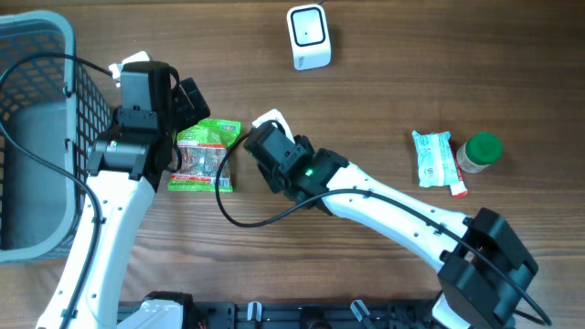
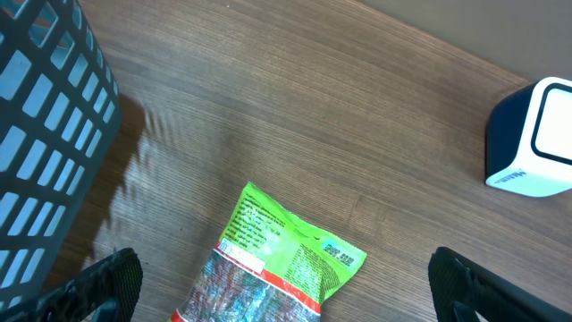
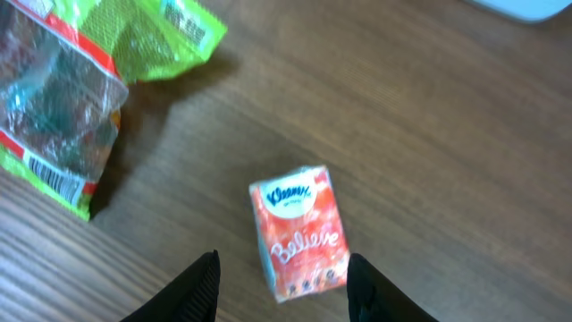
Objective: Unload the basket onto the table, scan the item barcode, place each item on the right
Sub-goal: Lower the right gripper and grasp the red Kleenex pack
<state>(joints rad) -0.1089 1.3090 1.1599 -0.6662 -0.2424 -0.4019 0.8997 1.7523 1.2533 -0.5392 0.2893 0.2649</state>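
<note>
Overhead, the right arm (image 1: 384,196) hides most of the tissue pack (image 1: 268,118), mid-frame; its wrist view shows the pack loose on the tabletop (image 3: 447,134) below the right end effector's (image 3: 284,261) parted fingers (image 3: 201,291). The left end effector (image 2: 281,268) gapes over the bag (image 2: 299,250).

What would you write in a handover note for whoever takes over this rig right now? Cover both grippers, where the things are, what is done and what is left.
Left gripper: open, above the green snack bag, holding nothing.
Right gripper: open, fingers above the Kleenex pack, which lies on the table.
Scanner: stands apart from both arms, nothing held to it.
Done: no scan shows.
Left: grip an item and turn its barcode to the scanner.
</note>
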